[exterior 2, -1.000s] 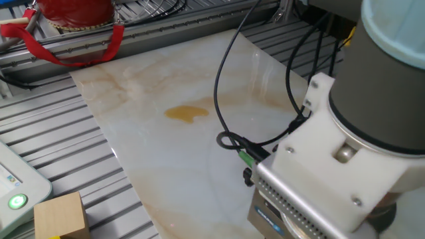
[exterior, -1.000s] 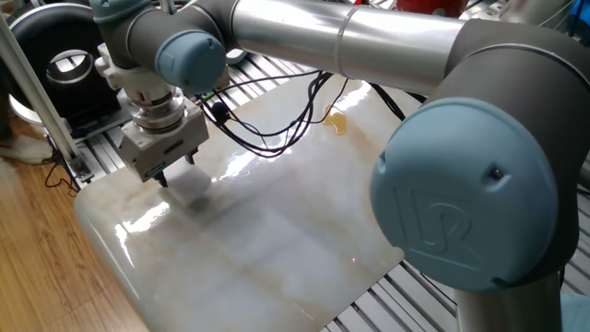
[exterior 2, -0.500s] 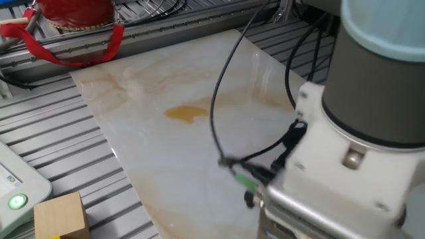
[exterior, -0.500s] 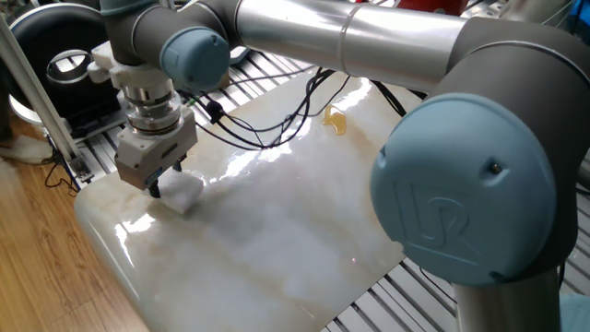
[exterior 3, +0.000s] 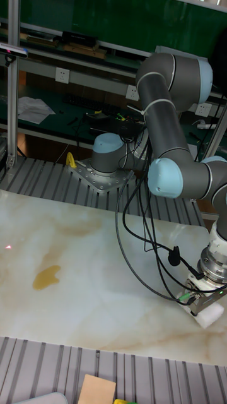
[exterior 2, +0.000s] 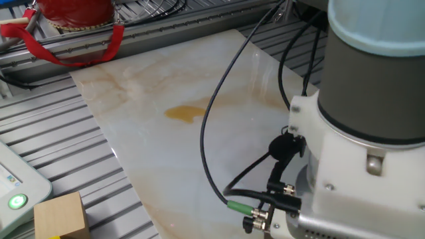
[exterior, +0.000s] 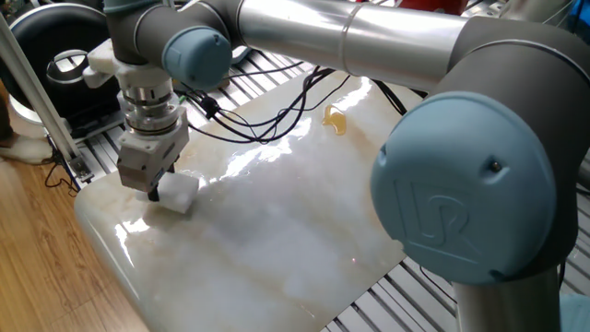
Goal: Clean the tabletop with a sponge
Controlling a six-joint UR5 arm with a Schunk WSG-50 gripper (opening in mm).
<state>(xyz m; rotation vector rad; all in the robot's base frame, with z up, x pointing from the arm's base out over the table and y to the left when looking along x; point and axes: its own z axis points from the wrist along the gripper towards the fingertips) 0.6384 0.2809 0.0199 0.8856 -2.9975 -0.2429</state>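
The white marble-look tabletop (exterior: 277, 231) (exterior 2: 166, 153) (exterior 3: 94, 252) carries a small amber stain (exterior: 336, 120) (exterior 2: 186, 113) (exterior 3: 46, 276). Far from that stain, the white sponge (exterior: 180, 191) (exterior 3: 209, 317) is held just above the slab near a rounded corner. My gripper (exterior: 159, 192) (exterior 3: 203, 309) holds it, and one dark finger (exterior: 154, 194) stands at the sponge's left end. The other finger is hidden. The sponge looks unsquashed and the jaws are closed on it. In the other fixed view my wrist hides both the sponge and the fingertips.
Black cables (exterior: 267, 129) hang from my wrist over the slab. The ribbed grey aluminium frame (exterior 2: 46, 146) surrounds the slab. On it are a tan cardboard box (exterior 2: 61, 216) (exterior 3: 96, 389) and a red container with a strap (exterior 2: 73, 13). A black round device (exterior: 55, 55) stands behind the corner.
My gripper has moved left and turned. The sponge has moved along with it.
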